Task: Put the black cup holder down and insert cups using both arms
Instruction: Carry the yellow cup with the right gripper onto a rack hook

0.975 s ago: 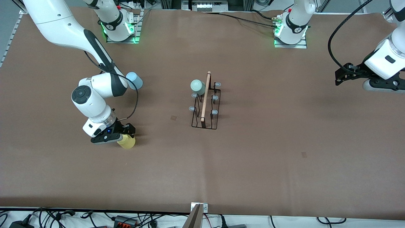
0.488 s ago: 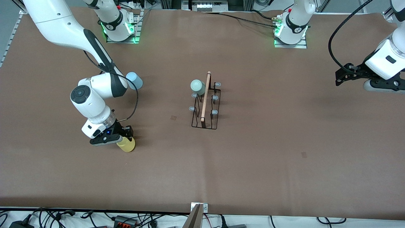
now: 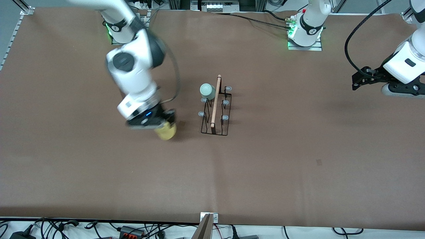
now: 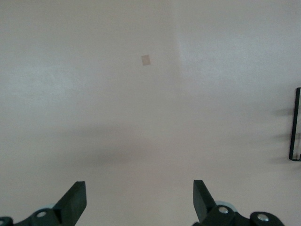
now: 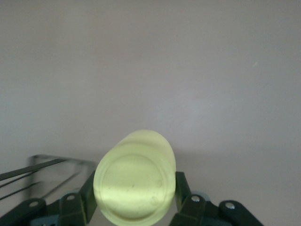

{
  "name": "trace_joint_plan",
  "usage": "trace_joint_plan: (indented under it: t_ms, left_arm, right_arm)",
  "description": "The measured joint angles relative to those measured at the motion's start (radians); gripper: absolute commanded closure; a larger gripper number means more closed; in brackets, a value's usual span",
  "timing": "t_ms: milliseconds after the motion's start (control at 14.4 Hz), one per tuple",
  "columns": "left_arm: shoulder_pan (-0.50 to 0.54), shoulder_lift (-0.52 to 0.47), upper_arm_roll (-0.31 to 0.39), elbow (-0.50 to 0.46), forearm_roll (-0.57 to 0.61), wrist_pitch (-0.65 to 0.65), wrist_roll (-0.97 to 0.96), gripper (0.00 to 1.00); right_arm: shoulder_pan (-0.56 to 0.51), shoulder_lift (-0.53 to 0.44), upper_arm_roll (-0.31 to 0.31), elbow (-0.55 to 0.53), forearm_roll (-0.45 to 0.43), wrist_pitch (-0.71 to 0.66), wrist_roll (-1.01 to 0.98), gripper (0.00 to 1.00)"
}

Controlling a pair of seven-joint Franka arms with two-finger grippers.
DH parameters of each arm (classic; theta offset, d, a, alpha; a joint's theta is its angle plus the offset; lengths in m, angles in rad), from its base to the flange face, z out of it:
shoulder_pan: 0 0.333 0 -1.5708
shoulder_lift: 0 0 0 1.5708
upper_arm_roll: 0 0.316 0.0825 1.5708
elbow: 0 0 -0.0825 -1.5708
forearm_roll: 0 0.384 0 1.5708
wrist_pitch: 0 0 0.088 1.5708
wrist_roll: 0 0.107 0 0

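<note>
The table (image 3: 298,172) is covered in plain brown paper. The right arm (image 3: 132,71) reaches out from its base toward the middle of the table. The left arm (image 3: 403,64) waits at its own end of the table, and the left gripper (image 4: 139,200) hangs over bare paper with its fingers spread wide and nothing between them.

The rack (image 3: 215,113) stands upright near the table's centre, wooden rod on top, with the pale-tipped pegs sticking out on both sides. The mint cup (image 3: 207,91) sits upside down on the peg farthest from the front camera, on the side facing the right arm's end. The blue cup is not visible at this moment.

The right gripper (image 3: 156,123) is clamped on the yellow cup (image 3: 165,131), fingers pressing the cup's two sides; the cup hangs upside down in the grip, its flat base toward the wrist camera. The cup is held up in the air, over the paper just beside the rack on the right arm's side.

Judgement: the step in hand is carrying the yellow cup to a free peg. To do it well, the mouth should be turned toward a free peg tip on the near side, lined up before lowering, and slid on gently so the light wire rack is not pushed or tipped. Release only once the cup rests on the peg.
</note>
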Motion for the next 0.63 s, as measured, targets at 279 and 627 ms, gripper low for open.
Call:
trace_joint_plan:
  t_ms: [279,627]
  left_arm:
    - [0.0,0.0,0.0,0.0,0.0,0.0,0.0,0.0]
    - [0.0,0.0,-0.003,0.001,0.0,0.0,0.0,0.0]
  right_arm:
    - [0.128,0.017,-0.001,0.088,0.0,-0.061,0.207,1.0]
    - [0.141,0.095,-0.003,0.091,-0.049,-0.051,0.214,1.0]
